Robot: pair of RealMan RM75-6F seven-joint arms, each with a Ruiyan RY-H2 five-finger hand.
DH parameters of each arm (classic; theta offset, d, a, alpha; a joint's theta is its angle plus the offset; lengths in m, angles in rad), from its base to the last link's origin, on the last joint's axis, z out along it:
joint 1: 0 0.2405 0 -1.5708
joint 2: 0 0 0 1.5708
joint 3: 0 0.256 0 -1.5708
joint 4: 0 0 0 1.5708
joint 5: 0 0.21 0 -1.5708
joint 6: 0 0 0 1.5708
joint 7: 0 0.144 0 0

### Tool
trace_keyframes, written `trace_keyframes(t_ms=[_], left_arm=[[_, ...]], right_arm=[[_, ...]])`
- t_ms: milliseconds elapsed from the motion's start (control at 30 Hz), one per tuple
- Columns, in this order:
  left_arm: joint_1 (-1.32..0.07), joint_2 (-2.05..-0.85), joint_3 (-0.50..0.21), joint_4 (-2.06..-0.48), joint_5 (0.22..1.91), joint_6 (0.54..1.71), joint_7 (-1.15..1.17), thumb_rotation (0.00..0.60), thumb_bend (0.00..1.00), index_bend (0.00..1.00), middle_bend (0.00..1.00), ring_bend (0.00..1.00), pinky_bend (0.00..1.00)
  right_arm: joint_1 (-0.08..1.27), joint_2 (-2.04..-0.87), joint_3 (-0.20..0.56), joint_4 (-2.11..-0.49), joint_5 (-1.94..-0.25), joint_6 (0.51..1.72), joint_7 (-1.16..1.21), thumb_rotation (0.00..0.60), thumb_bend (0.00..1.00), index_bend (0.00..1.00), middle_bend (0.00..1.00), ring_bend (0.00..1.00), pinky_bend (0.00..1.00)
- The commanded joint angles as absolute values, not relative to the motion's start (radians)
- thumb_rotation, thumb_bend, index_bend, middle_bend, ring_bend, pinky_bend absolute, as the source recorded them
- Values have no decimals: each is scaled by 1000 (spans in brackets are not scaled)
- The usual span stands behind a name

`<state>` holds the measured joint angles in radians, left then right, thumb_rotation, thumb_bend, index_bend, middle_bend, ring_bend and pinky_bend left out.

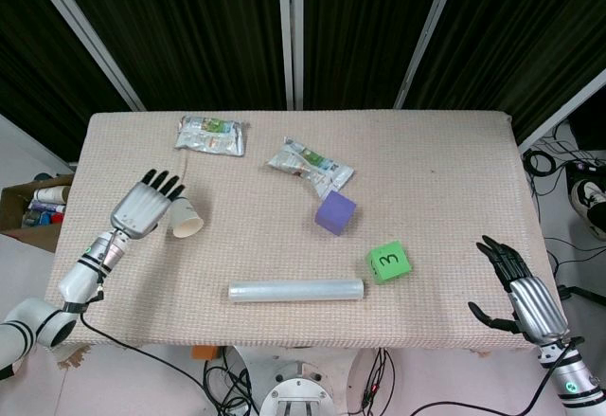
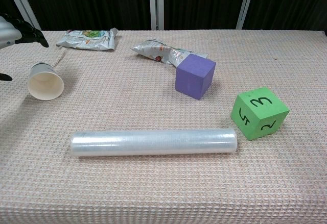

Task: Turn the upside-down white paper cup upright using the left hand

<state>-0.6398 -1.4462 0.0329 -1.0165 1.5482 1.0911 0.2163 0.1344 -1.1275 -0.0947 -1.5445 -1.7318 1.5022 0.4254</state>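
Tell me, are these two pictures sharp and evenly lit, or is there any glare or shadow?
Head view: sharp, evenly lit, only faint shadows beside the purple foam cube and the green numbered cube. Chest view: crisp in the middle, a soft sheen along the clear plastic-wrap roll, a short shadow beside the white paper cup lying on its side, and the left hand cut off by the frame edge.

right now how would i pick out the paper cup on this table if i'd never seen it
Start at the left side of the beige woven table, beside the robot's left hand. The white paper cup lies there on its side, its open mouth facing the near edge. It is the only round, hollow item; the nearest neighbour is a silver snack packet.
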Motion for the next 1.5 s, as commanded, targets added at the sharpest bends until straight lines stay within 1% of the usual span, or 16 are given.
trace_keyframes(t_ms=[33, 167, 300, 433, 533, 567, 633, 733, 867, 933, 1000, 1133, 1200, 1300, 1500], left_arm=[[-655, -1566, 78, -834, 1657, 1153, 57, 600, 77, 186, 152, 137, 204], [-660, -1616, 91, -757, 1677, 1154, -30, 600, 75, 200, 158, 137, 204], [-662, -1667, 89, -696, 1681, 1163, -85, 600, 72, 223, 177, 138, 207], [-669, -1709, 78, -649, 1673, 1159, -131, 600, 68, 281, 249, 172, 211], [-672, -1738, 53, -612, 1647, 1150, -126, 600, 96, 356, 361, 257, 242], [-671, -1745, 43, -607, 1636, 1151, -129, 600, 115, 393, 422, 318, 266], [-670, -1752, 29, -597, 1623, 1156, -134, 600, 142, 440, 480, 378, 299], [-667, -1750, 14, -598, 1609, 1169, -156, 600, 156, 493, 526, 425, 348], [-645, -1732, -46, -678, 1545, 1201, -283, 600, 155, 513, 535, 436, 380], [-629, -1715, -88, -753, 1496, 1206, -382, 600, 155, 514, 533, 436, 387], [-606, -1686, -135, -866, 1436, 1200, -513, 600, 155, 513, 528, 435, 388], [-561, -1623, -201, -1080, 1314, 1122, -740, 600, 156, 494, 503, 410, 353], [-547, -1611, -219, -1130, 1269, 1075, -818, 600, 156, 467, 478, 358, 312], [-535, -1626, -226, -1121, 1229, 1026, -865, 600, 155, 440, 441, 301, 270], [-522, -1707, -216, -1018, 1225, 1017, -861, 600, 142, 425, 426, 259, 237]], right_arm=[[133, -1122, -94, -1555, -1729, 1501, 416, 600, 232, 0, 10, 0, 0], [129, -1118, -94, -1566, -1724, 1501, 407, 600, 232, 0, 10, 0, 0], [131, -1122, -94, -1569, -1722, 1492, 404, 600, 231, 0, 10, 0, 0], [132, -1119, -91, -1574, -1723, 1491, 398, 600, 231, 0, 10, 0, 0], [129, -1115, -90, -1576, -1722, 1497, 400, 600, 232, 0, 10, 0, 0], [128, -1115, -90, -1575, -1722, 1497, 401, 600, 232, 0, 10, 0, 0], [127, -1115, -92, -1573, -1723, 1498, 404, 600, 231, 0, 10, 0, 0], [124, -1117, -92, -1568, -1722, 1501, 410, 600, 232, 0, 10, 0, 0], [121, -1121, -91, -1560, -1725, 1507, 417, 600, 232, 0, 10, 0, 0], [122, -1120, -91, -1558, -1727, 1508, 419, 600, 232, 0, 10, 0, 0], [122, -1120, -90, -1555, -1728, 1510, 422, 600, 232, 0, 10, 0, 0], [123, -1121, -89, -1550, -1730, 1510, 429, 600, 232, 0, 10, 0, 0], [124, -1122, -89, -1547, -1731, 1510, 432, 600, 232, 0, 10, 0, 0], [124, -1125, -89, -1542, -1732, 1510, 437, 600, 231, 0, 10, 0, 0], [122, -1120, -88, -1542, -1732, 1516, 439, 600, 231, 0, 10, 0, 0]])
